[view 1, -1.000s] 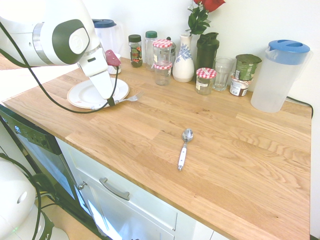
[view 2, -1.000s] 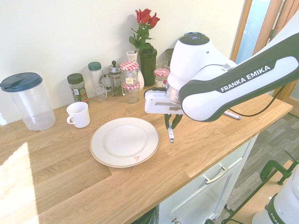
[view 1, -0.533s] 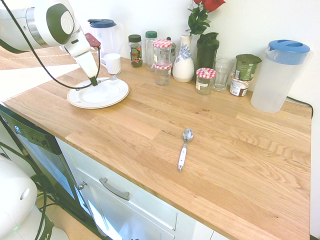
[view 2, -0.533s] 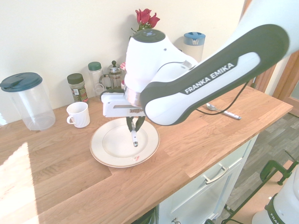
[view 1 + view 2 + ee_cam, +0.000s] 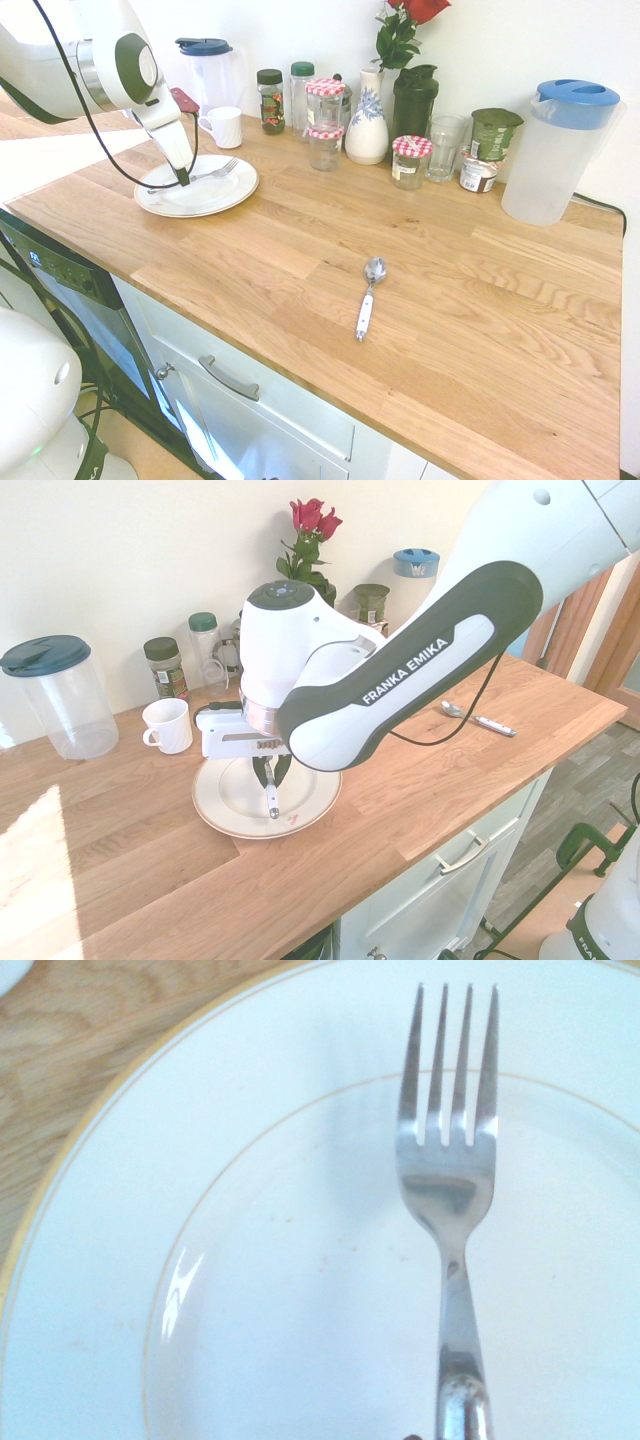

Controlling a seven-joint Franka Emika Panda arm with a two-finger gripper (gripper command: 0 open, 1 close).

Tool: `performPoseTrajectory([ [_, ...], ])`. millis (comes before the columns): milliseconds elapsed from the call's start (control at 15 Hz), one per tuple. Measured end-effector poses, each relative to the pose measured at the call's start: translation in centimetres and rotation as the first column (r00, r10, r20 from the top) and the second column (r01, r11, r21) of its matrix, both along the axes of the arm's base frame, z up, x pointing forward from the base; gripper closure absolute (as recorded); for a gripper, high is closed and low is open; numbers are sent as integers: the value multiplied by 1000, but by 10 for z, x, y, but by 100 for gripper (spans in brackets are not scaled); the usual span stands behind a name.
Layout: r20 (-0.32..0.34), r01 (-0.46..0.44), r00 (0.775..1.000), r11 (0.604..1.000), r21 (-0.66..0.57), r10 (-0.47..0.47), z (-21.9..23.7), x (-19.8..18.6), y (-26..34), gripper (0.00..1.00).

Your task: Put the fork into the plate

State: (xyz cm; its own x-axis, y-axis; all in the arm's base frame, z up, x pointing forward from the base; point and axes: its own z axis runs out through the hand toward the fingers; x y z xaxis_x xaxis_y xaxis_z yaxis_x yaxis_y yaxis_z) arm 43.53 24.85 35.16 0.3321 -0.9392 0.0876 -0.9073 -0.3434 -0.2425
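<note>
While clamped in the gripper, fork hangs over plate | plate otherwise bare

The white Franka arm reached in with its forearm sloping downward and its wrist bent so that the gripper pointed steeply down. The dark fingers were pinched together, clamped on something slim between them.
</note>
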Motion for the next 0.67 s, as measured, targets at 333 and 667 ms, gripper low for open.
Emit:
performPoseTrajectory([
  [333, -22, 2, 1000, 1000, -2, -2, -11, 1, -1, 100],
  [667, -29, 19, 999, 1000, 9, -18, -12, 3, -5, 0],
])
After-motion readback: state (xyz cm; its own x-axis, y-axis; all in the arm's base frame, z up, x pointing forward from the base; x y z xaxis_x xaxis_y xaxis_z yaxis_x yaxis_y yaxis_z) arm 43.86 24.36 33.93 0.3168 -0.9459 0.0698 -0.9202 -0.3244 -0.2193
